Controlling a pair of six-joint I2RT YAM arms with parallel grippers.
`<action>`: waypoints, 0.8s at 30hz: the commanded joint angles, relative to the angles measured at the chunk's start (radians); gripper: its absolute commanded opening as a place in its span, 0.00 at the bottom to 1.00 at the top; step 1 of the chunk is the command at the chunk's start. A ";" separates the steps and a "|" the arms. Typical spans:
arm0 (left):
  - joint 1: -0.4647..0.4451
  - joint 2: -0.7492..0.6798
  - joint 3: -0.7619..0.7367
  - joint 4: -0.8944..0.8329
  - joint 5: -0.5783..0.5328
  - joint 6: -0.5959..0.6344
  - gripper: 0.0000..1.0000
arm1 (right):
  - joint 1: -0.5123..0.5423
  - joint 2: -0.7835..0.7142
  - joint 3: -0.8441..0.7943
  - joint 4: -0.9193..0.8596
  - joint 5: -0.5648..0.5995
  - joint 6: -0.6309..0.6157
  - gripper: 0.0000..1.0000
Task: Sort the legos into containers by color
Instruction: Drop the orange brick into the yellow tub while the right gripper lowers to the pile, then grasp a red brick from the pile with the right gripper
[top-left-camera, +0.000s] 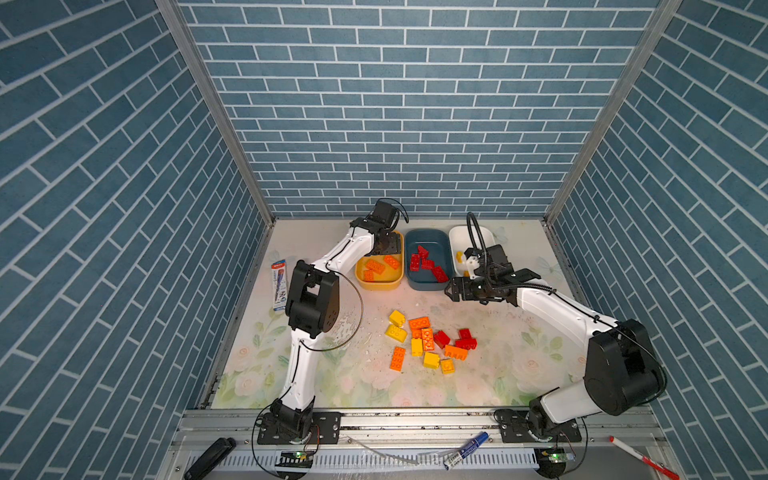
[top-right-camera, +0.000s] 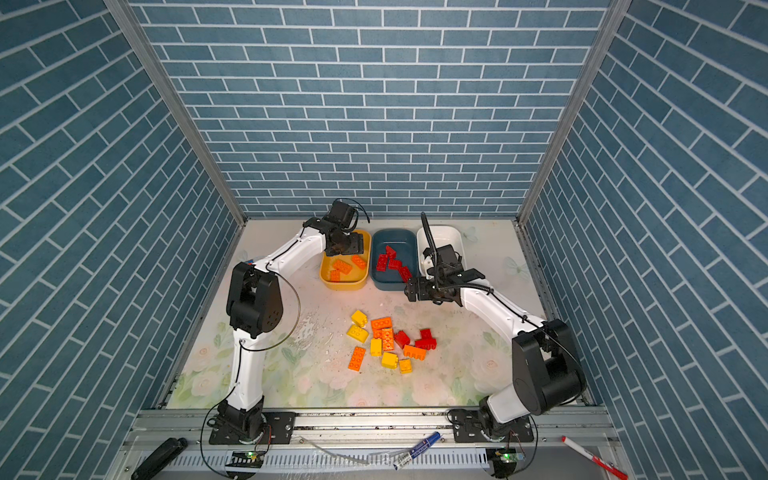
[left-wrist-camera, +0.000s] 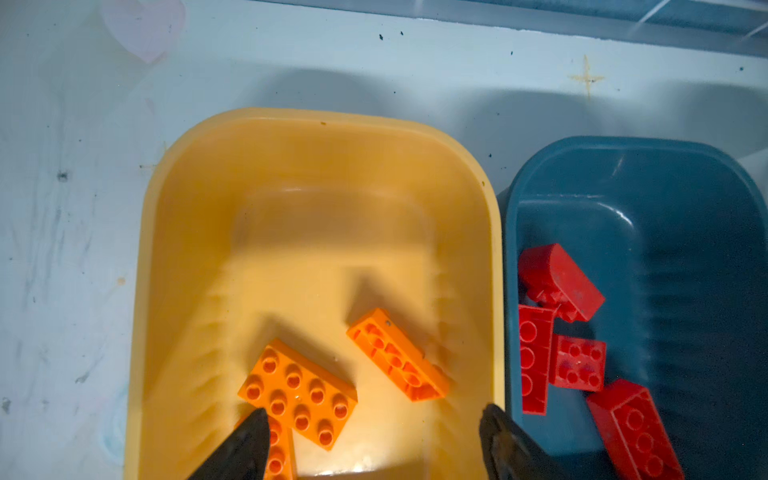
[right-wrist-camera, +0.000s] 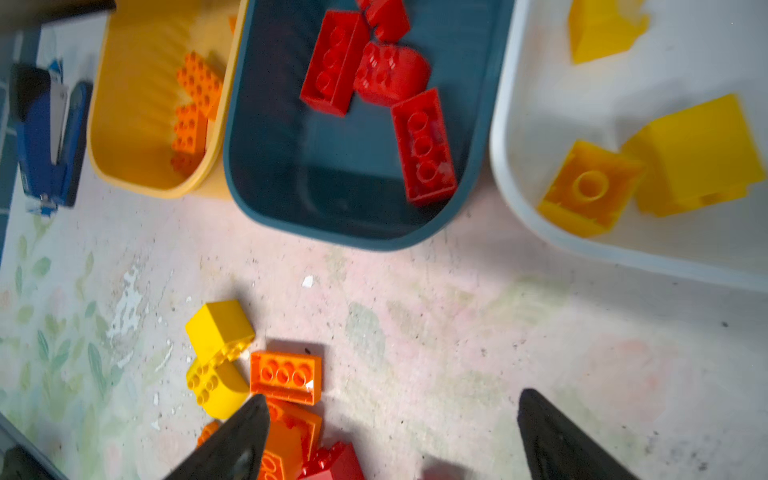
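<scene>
My left gripper (top-left-camera: 388, 245) (left-wrist-camera: 374, 415) hangs open over the yellow container (top-left-camera: 379, 284) (left-wrist-camera: 324, 114), with nothing between its fingers. Three orange legos (left-wrist-camera: 299, 395) lie inside that tub. The teal container (top-left-camera: 428, 284) beside it holds several red legos (right-wrist-camera: 424, 145). Yellow legos (right-wrist-camera: 698, 153) lie in the white container (top-left-camera: 457, 237) (right-wrist-camera: 503, 166). My right gripper (top-left-camera: 451, 289) (right-wrist-camera: 390, 399) is open and empty above the table, in front of the teal tub. A loose pile of red, orange and yellow legos (top-left-camera: 428, 340) (top-right-camera: 390, 340) lies mid-table, below and to the front of the right gripper.
A blue stapler in its package (top-left-camera: 279, 284) (right-wrist-camera: 45, 137) lies left of the yellow tub. A blue marker (top-left-camera: 465, 451), a red pen (top-left-camera: 636, 453) and a black object (top-left-camera: 210, 457) rest on the front rail. Brick-patterned walls enclose three sides.
</scene>
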 joint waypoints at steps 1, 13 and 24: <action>0.000 -0.064 -0.045 -0.015 0.037 -0.022 0.89 | 0.054 0.027 -0.014 -0.149 -0.046 -0.095 0.87; 0.002 -0.308 -0.322 0.161 0.087 -0.077 0.99 | 0.202 0.101 0.027 -0.374 -0.020 -0.420 0.84; 0.013 -0.393 -0.437 0.174 0.061 -0.104 0.99 | 0.254 0.191 0.054 -0.309 0.023 -0.456 0.67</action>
